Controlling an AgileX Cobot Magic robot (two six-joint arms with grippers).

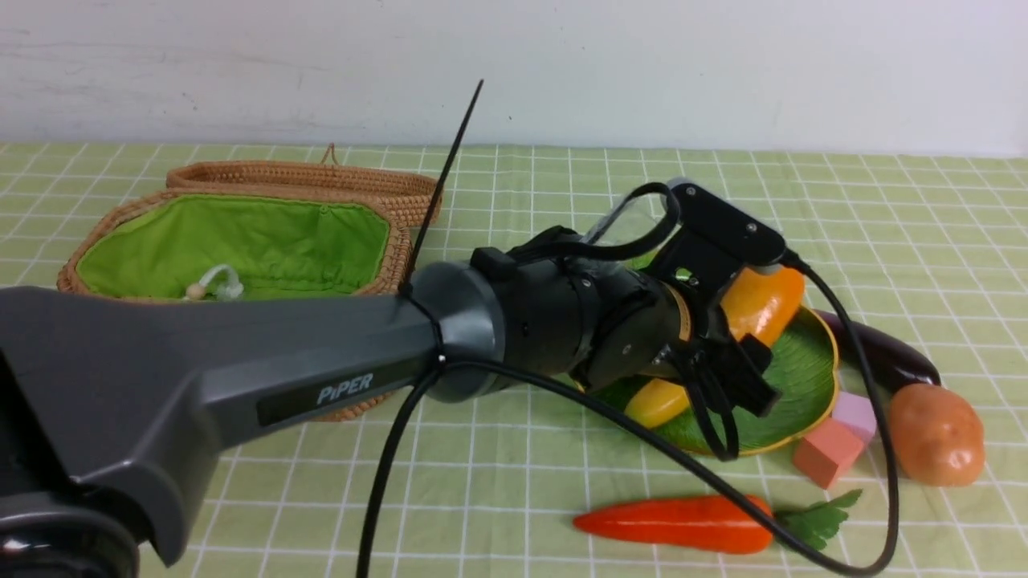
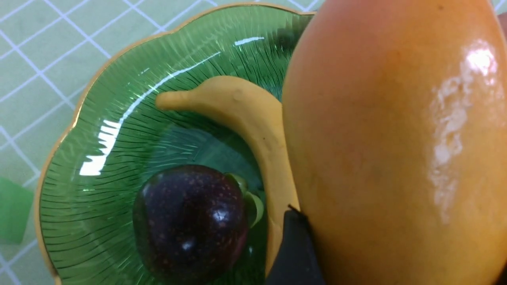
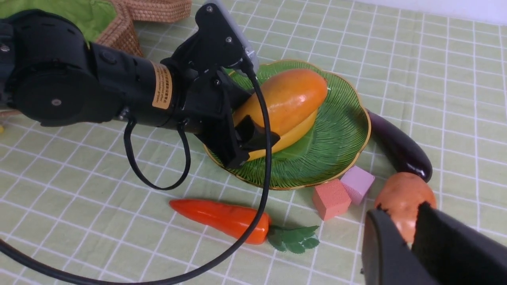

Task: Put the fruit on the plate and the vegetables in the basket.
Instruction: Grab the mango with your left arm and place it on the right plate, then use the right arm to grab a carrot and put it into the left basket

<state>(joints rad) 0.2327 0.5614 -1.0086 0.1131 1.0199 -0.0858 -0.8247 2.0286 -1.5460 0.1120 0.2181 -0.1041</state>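
My left gripper (image 1: 759, 333) is shut on the orange-yellow mango (image 1: 763, 301), holding it over the green leaf-shaped plate (image 1: 795, 377). One black finger (image 2: 293, 245) presses the mango's (image 2: 396, 138) side. Under it the banana (image 2: 253, 114) and the purple mangosteen (image 2: 190, 221) lie in the plate (image 2: 119, 118). The carrot (image 1: 675, 522) lies on the cloth in front of the plate, with the eggplant (image 1: 883, 349) and the potato (image 1: 936, 433) to the plate's right. The basket (image 1: 385, 201) stands open at the far left. My right gripper (image 3: 402, 209) hovers high above the table, slightly open and holding nothing.
A salmon block (image 1: 827, 453) and a lilac block (image 1: 855, 413) sit between the plate and the potato. A green block (image 2: 14, 209) lies beside the plate. The left arm and its cable (image 1: 562, 385) stretch across the middle of the table. A white loop (image 1: 213, 282) lies in the basket.
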